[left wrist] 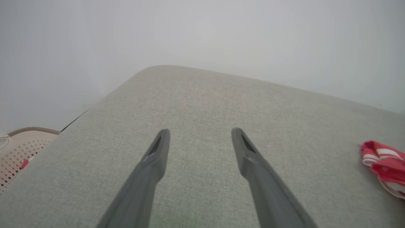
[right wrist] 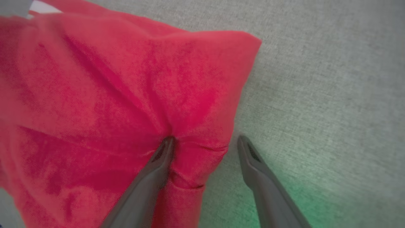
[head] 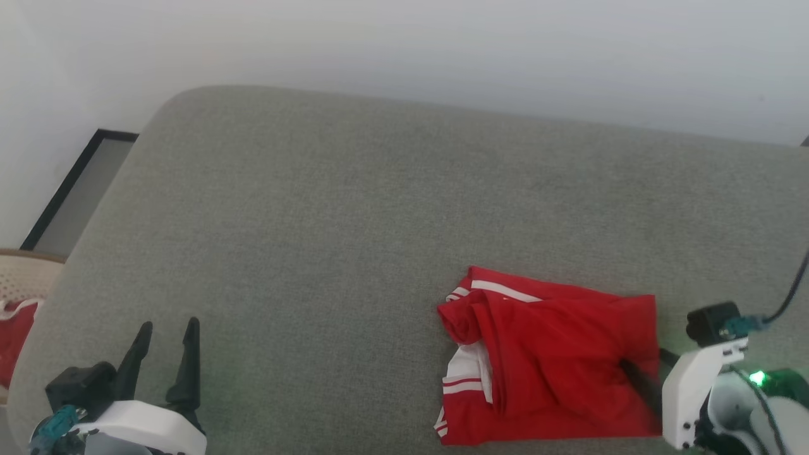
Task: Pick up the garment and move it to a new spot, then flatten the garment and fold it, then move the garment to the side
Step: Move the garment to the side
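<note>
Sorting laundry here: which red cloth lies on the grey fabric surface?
The folded garment, at the right arm's open jaws; the other red cloth sits in the beige basket.

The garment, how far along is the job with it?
Done: the garment lies folded in a compact bundle on the grey cushion. In hand: the open right gripper presses one finger into its edge. To do: probably shifting it aside; the left gripper hovers open, apart.
</note>
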Tool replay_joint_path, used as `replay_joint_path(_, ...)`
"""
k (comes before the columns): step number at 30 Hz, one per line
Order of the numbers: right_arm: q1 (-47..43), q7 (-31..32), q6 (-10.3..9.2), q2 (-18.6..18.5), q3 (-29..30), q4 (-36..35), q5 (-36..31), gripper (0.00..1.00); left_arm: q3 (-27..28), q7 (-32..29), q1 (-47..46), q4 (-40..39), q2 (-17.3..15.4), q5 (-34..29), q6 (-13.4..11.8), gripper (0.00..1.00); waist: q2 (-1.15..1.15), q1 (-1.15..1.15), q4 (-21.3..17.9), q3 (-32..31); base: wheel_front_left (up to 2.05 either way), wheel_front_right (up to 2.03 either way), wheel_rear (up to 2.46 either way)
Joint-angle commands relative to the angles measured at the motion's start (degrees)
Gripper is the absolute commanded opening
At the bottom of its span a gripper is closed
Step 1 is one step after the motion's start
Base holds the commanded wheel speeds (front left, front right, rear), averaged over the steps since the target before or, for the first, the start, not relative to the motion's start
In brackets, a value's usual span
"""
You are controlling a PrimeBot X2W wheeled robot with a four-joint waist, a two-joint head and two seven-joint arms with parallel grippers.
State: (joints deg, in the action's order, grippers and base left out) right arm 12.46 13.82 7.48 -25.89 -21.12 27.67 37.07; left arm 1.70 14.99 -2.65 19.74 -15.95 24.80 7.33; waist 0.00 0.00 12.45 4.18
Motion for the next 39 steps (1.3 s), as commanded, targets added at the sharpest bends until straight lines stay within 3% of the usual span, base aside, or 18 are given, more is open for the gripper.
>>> replay_joint_path(1,0.5,2.5,0.02,-0.4,-1.8,0.2,0.5,1.0,-0.2,0.2,-1.0,0.1,0.3,0.1,0.1,1.0,0.0,0.0,0.7,0.9,0.0,0.0,0.0)
replay_joint_path(7,2.5,11.5,0.02,-1.2,-5.3,1.0,4.1,1.0,-0.9,0.2,-2.3,0.7,0.7,0.1,0.1,1.0,0.0,0.0,1.2,2.3,0.0,0.0,0.0)
replay_joint_path(8,2.6,12.8,0.02,-1.2,-5.7,1.2,4.7,0.9,-1.0,0.2,-2.5,0.7,0.7,0.1,0.1,1.0,0.0,0.0,1.2,2.4,0.0,0.0,0.0)
replay_joint_path(9,2.7,13.9,0.03,-1.2,-6.0,1.0,5.2,0.0,-1.1,0.2,-2.6,0.8,0.8,0.2,0.1,1.0,0.0,0.0,1.3,2.5,0.0,0.0,0.0)
replay_joint_path(26,10.1,20.3,-0.03,-5.5,-0.2,-3.9,3.9,0.0,-4.6,0.2,-7.5,0.2,0.6,-0.8,0.1,1.0,0.0,0.0,-3.3,3.9,0.0,0.0,0.0)
replay_joint_path(39,18.9,17.1,0.0,-13.0,4.8,-1.6,0.6,0.0,-11.1,0.2,-16.3,1.3,1.0,-0.7,0.1,1.0,0.0,0.0,-10.6,8.3,0.0,0.0,0.0)
